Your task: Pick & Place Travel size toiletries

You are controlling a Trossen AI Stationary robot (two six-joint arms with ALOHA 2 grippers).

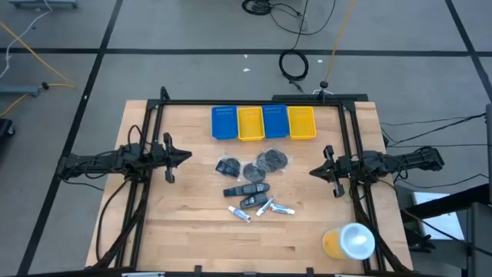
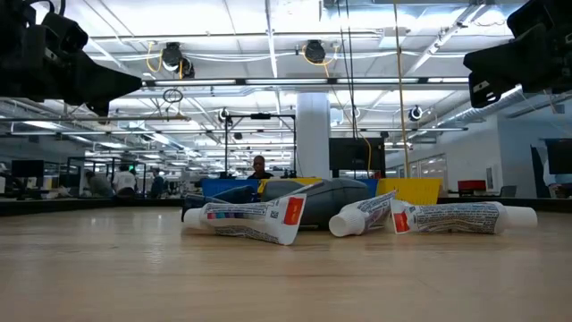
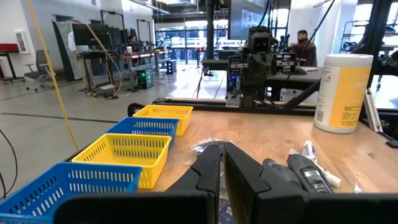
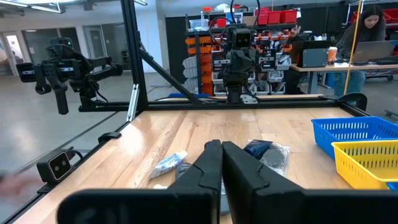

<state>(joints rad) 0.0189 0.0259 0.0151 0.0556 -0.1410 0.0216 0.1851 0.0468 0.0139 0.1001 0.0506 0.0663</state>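
Note:
The travel size toiletries lie in a loose heap on the table's middle. Three round dark pouches [image 1: 252,171] lie on the far side of the heap. Two small dark bottles [image 1: 246,189] lie flat behind three white tubes [image 1: 240,213] with white caps. In the low view the tubes [image 2: 250,219] lie on their sides in front of the dark bottles. My left gripper [image 1: 184,157] hovers shut, left of the heap, touching nothing. My right gripper [image 1: 314,171] hovers shut to the right of the heap. Each wrist view shows its own shut fingers, left [image 3: 222,163] and right [image 4: 221,155].
A row of blue and yellow bins [image 1: 264,123] stands along the table's far edge. A large yellow cup with a white lid [image 1: 350,242] stands near the near right corner. Bare wood lies between each gripper and the heap, and along the near edge.

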